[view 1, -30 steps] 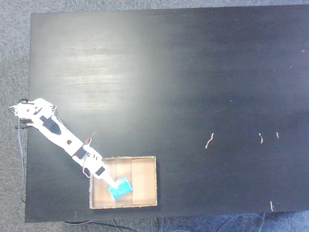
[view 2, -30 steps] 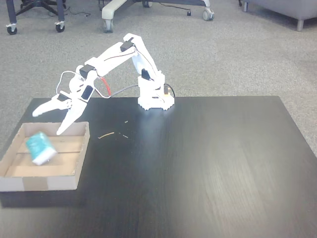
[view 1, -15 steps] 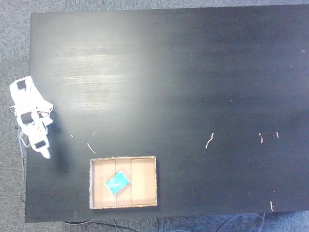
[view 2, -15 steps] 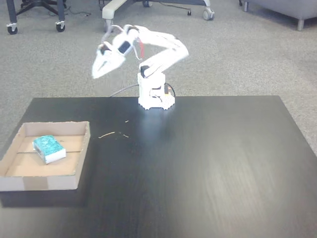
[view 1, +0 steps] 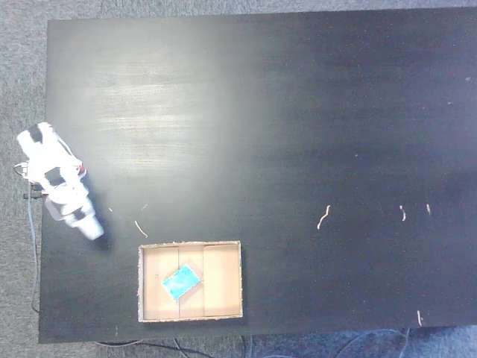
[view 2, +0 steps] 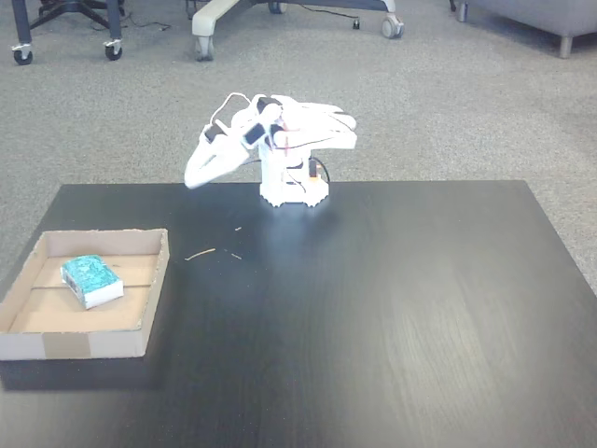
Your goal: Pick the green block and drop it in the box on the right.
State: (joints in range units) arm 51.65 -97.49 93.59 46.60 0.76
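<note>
The green block [view 1: 182,281] lies flat on the floor of the tan cardboard box [view 1: 240,280], tilted a little, touching nothing else. In a fixed view from the front the block [view 2: 90,273] rests near the middle of the box [view 2: 84,343]. My white arm is folded back over its base at the table's edge. The gripper [view 1: 93,230] hovers off the box's near corner, apart from it. From the front the gripper [view 2: 193,177] points down-left above the table, slightly blurred, its fingers together and holding nothing.
Thin pale scraps [view 1: 323,216] lie scattered on the black table [view 1: 298,112], three of them [view 2: 200,253] between the base and the box. The arm's cable hangs off the table edge. Chair castors [view 2: 112,51] stand on the carpet behind.
The block dropped out of the open gripper and settled in the box. The arm pulled back from the box, folded over its base, then lowered its gripper slightly toward the table.
</note>
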